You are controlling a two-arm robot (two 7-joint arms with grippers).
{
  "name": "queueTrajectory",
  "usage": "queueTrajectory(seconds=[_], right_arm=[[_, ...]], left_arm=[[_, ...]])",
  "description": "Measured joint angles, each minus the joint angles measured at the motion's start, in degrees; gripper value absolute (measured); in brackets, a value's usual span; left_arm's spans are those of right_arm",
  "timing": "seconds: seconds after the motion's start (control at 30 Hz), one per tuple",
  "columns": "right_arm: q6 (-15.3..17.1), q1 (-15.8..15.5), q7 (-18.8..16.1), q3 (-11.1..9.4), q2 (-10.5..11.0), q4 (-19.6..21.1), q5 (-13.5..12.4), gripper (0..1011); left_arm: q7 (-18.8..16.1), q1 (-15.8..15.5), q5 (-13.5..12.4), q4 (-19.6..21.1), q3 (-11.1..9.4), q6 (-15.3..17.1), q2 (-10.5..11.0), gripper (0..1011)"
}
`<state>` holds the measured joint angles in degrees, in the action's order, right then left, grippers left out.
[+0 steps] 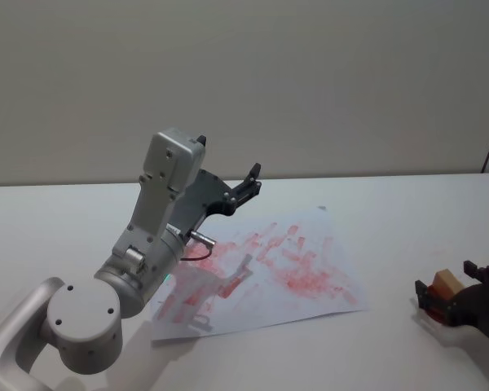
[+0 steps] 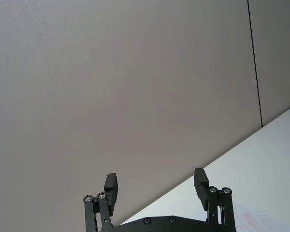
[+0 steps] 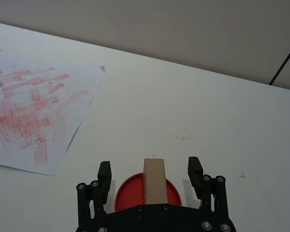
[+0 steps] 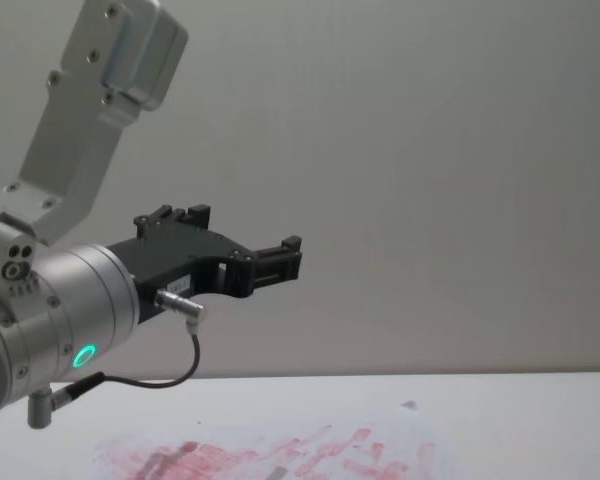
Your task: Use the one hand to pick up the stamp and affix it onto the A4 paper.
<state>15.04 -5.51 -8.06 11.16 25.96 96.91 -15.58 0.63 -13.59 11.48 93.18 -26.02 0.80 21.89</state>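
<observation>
Stamp (image 3: 154,180) is seen upright on a red pad (image 3: 130,193) at the counter's right, between the spread, untouching jaws of the right gripper (image 3: 150,175). Stamp judged just released back on its pad; right gripper is opening. Left gripper (image 2: 156,187) is held raised, wide.

Plain grey wall (image 1: 310,73), white tabletop (image 1: 407,212)

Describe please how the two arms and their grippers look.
The left arm is pale silver-grey with round joints, a green light ring, and a thin black cable at its wrist. The left gripper and right gripper are black, two-fingered, with screwed linkages.
</observation>
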Motion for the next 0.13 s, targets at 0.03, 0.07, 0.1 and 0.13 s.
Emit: queueTrajectory(seconds=[0.03, 0.07, 0.1, 0.13], right_arm=[[0.01, 0.00, -0.01, 0.01, 0.00, -0.01, 0.00, 954], [0.01, 0.01, -0.02, 0.01, -0.01, -0.03, 0.01, 985], [0.02, 0.01, -0.04, 0.02, -0.02, -0.05, 0.01, 998], [0.02, 0.02, -0.04, 0.01, -0.02, -0.05, 0.02, 1001]], left_arm=[[0.00, 0.00, 0.00, 0.00, 0.00, 0.00, 0.00, 1001], [0.00, 0.00, 0.00, 0.00, 0.00, 0.00, 0.00, 1001], [0.00, 0.00, 0.00, 0.00, 0.00, 0.00, 0.00, 1001], [0.00, 0.00, 0.00, 0.00, 0.00, 0.00, 0.00, 1001]])
